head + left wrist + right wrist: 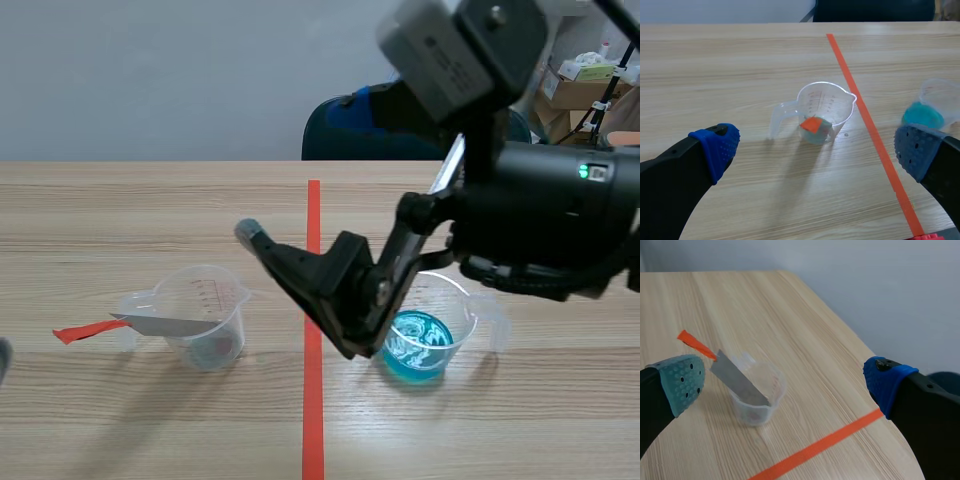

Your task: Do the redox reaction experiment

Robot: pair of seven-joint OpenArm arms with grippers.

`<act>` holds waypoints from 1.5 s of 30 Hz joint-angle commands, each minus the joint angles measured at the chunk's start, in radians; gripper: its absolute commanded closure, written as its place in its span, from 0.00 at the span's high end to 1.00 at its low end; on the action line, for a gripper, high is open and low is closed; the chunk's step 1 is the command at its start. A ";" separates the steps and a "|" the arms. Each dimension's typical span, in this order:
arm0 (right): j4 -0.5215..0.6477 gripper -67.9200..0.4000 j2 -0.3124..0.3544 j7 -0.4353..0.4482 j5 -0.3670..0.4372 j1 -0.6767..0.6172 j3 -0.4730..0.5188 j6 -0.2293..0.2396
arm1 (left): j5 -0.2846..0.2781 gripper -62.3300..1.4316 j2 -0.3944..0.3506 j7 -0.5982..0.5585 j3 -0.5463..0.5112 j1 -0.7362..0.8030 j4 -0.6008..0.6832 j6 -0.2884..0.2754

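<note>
The metal strip (165, 324) with the orange-red end leans in the clear measuring cup (205, 315) to the left of the tape line (314, 420), its coloured end poking out past the rim. Across the line, well apart from it, stands the second cup (425, 340), holding blue liquid. The right gripper (300, 290) hangs between the two cups, above the table, jaws wide and holding nothing. The left gripper (815, 150) sits high on its own side, also spread wide and empty, facing the strip's cup.

What worries me is that the cup looks light and the strip only rests on its rim. A finger that catches the rim or the free end could tip the cup or flick the strip out. The strip is thin and flat, so I'd guess a poor pinch lets it twist or slip. The right arm's bulk is close over the blue cup, and a low sweep could knock it and spill.

The table (150, 200) is pale wood grain. Behind it are a plain grey wall (150, 80), a dark blue chair (350, 130) and cardboard boxes (580, 88) off to one side.
</note>
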 commanded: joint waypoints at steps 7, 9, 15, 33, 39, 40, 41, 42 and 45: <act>-0.102 1.00 -0.086 -0.032 -0.102 0.181 -0.197 -0.004 | 0.040 1.00 -0.001 -0.003 -0.002 -0.002 0.036 -0.011; -0.147 1.00 -0.112 -0.031 -0.129 0.223 -0.256 -0.004 | 0.045 1.00 -0.001 -0.003 -0.002 -0.003 0.036 -0.014; -0.298 1.00 -0.198 -0.005 -0.200 0.333 -0.409 -0.016 | 0.064 1.00 -0.001 -0.006 -0.002 -0.003 0.036 -0.018; -0.657 1.00 -0.425 0.097 -0.315 0.510 -0.655 -0.128 | 0.064 1.00 -0.001 -0.005 -0.002 -0.003 0.036 -0.018; -0.704 1.00 -0.454 0.097 -0.336 0.517 -0.665 -0.156 | 0.064 1.00 0.000 -0.005 -0.002 -0.003 0.036 -0.018; -0.704 1.00 -0.454 0.097 -0.338 0.517 -0.665 -0.167 | 0.064 1.00 0.000 -0.005 -0.002 -0.003 0.036 -0.018; -0.704 0.97 -0.454 0.097 -0.338 0.517 -0.665 -0.178 | 0.064 1.00 0.000 -0.003 -0.002 -0.003 0.036 -0.018; -0.704 0.93 -0.454 0.097 -0.339 0.517 -0.665 -0.185 | 0.064 1.00 0.000 -0.003 -0.002 -0.003 0.036 -0.018; -0.704 0.81 -0.454 0.099 -0.339 0.519 -0.665 -0.188 | 0.064 1.00 0.000 -0.003 -0.002 -0.003 0.036 -0.017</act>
